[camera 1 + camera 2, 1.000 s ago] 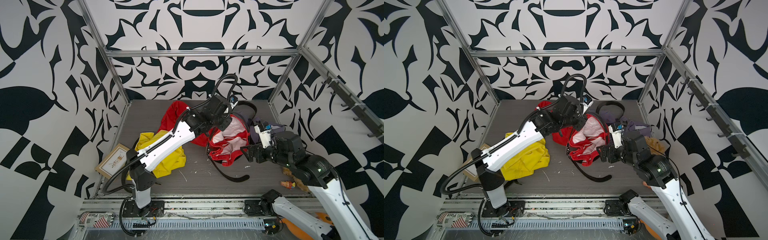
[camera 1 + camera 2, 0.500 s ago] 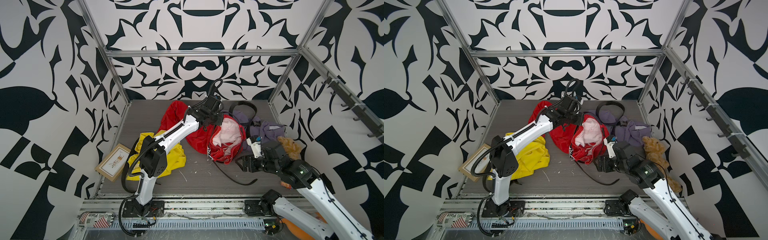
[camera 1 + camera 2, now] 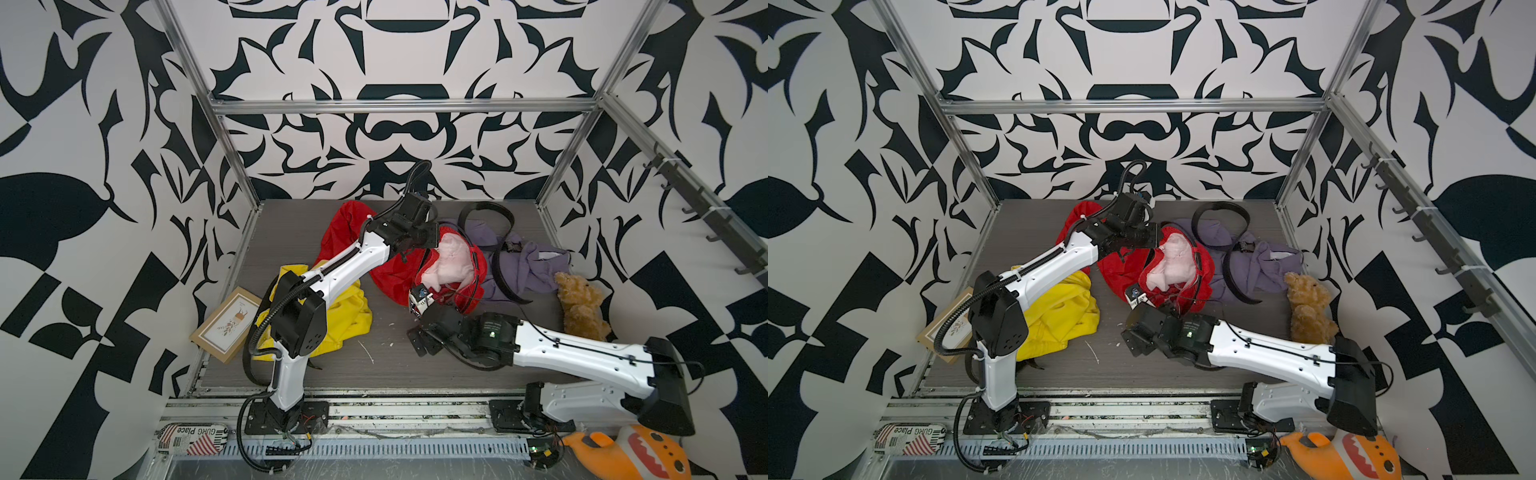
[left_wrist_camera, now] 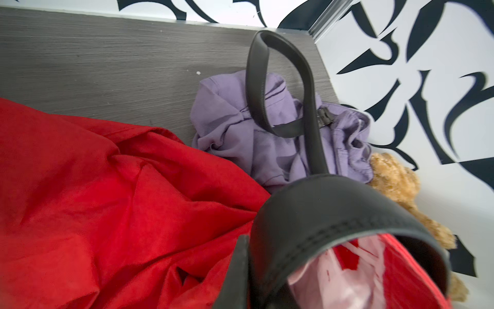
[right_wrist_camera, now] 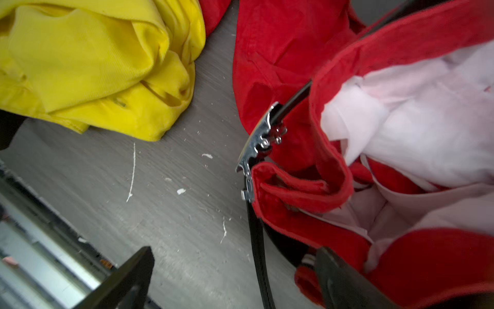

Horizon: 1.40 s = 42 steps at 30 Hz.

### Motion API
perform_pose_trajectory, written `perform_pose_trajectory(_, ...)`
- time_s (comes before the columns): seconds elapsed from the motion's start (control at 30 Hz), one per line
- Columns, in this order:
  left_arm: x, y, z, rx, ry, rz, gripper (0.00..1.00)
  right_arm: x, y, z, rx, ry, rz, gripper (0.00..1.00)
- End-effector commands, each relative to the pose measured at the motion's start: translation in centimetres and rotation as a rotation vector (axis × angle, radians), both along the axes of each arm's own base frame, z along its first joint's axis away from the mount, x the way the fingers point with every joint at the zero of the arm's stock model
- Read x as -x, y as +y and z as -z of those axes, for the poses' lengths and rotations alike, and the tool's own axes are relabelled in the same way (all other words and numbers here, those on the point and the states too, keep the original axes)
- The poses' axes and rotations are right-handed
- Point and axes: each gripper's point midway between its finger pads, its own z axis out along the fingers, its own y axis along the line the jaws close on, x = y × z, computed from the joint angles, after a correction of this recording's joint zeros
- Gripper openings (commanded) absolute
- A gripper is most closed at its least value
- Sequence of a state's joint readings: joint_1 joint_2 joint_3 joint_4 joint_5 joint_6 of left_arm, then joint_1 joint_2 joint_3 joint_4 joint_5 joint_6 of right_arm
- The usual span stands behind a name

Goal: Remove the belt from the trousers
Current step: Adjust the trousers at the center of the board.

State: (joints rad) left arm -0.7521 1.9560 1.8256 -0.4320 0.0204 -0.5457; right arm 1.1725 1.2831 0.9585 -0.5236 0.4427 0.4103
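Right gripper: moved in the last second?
Yes. In both top views the right gripper has come nearer the yellow garment and the front rail.

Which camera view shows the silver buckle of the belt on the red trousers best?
The right wrist view: the silver buckle sits close and sharp against the red trousers. The left wrist view shows only the belt's black strap. In both top views I cannot make the buckle out.
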Motion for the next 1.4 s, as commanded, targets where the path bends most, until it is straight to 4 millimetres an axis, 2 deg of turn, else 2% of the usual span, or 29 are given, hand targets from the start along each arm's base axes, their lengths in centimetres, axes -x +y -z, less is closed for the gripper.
perform_pose_trajectory(0.0, 0.1, 0.0, -5.8, 0.154, -0.055, -0.016, 0.00, -3.6, 1.3, -1.9, 0.006, -0.186, 0.088, 0.99)
perform_pose_trajectory(0.07, 0.2, 0.0, -6.4, 0.175, -0.054, -0.016, 0.00, -4.2, 1.8, -1.1, 0.017, -0.198, 0.113, 0.99)
perform_pose_trajectory(0.2, 0.8, 0.0, -7.6, 0.220, -0.050, -0.012, 0.00, -5.9, 1.0, 0.9, 0.095, -0.278, 0.224, 0.99)
perform_pose_trajectory(0.27, 1.2, 0.0, -8.1, 0.245, -0.044, -0.010, 0.00, -6.8, 1.1, 2.0, 0.107, -0.305, 0.214, 0.99)
perform_pose_trajectory(0.3, 1.3, 0.2, -8.3, 0.250, -0.044, -0.012, 0.00, -7.4, 0.9, 2.3, 0.103, -0.304, 0.218, 0.92)
perform_pose_trajectory(0.33, 1.5, 0.4, -8.5, 0.251, -0.045, -0.016, 0.00, -7.8, 0.7, 2.4, 0.103, -0.302, 0.212, 0.80)
perform_pose_trajectory(0.4, 1.8, 1.1, -9.0, 0.252, -0.053, -0.027, 0.00, -8.4, 0.4, 2.0, 0.085, -0.305, 0.179, 0.34)
perform_pose_trajectory(0.47, 2.0, 2.0, -9.4, 0.254, -0.060, -0.041, 0.00, -8.7, -0.1, 1.3, 0.074, -0.295, 0.133, 0.12)
perform_pose_trajectory(0.5, 2.0, 2.5, -9.6, 0.255, -0.064, -0.050, 0.00, -8.7, -0.3, 1.0, 0.071, -0.284, 0.095, 0.03)
perform_pose_trajectory(0.53, 2.0, 3.0, -9.9, 0.257, -0.067, -0.057, 0.00, -8.7, -0.5, 0.6, 0.076, -0.278, 0.068, 0.00)
perform_pose_trajectory(0.67, 1.9, 4.9, -11.4, 0.266, -0.098, -0.089, 0.00, -7.5, -1.0, -2.4, 0.074, -0.253, -0.095, 0.00)
perform_pose_trajectory(0.73, 1.8, 5.7, -13.1, 0.281, -0.132, -0.099, 0.00, -6.8, -1.4, -5.2, 0.058, -0.266, -0.160, 0.00)
perform_pose_trajectory(0.9, 2.0, 6.5, -19.0, 0.307, -0.245, -0.081, 0.00, -5.6, -1.9, -14.0, 0.001, -0.335, -0.289, 0.00)
perform_pose_trajectory(1.0, 2.7, 7.0, -22.7, 0.354, -0.292, -0.076, 0.00, -4.9, -2.0, -17.3, -0.042, -0.362, -0.359, 0.00)
perform_pose_trajectory(1.1, 4.1, 8.2, -25.1, 0.409, -0.316, -0.104, 0.00, -5.0, -3.3, -20.2, -0.088, -0.409, -0.387, 0.00)
perform_pose_trajectory(1.17, 5.0, 9.5, -25.3, 0.441, -0.312, -0.148, 0.00, -5.8, -4.7, -21.0, -0.097, -0.387, -0.382, 0.00)
perform_pose_trajectory(1.23, 5.9, 10.6, -24.1, 0.462, -0.270, -0.189, 0.00, -6.8, -6.3, -20.9, -0.117, -0.313, -0.364, 0.00)
perform_pose_trajectory(1.3, 7.1, 11.2, -21.3, 0.458, -0.194, -0.226, 0.00, -8.2, -7.8, -19.6, -0.142, -0.209, -0.313, 0.00)
perform_pose_trajectory(1.37, 8.2, 11.9, -17.5, 0.422, -0.120, -0.275, 0.00, -9.9, -9.3, -16.8, -0.153, -0.081, -0.232, 0.00)
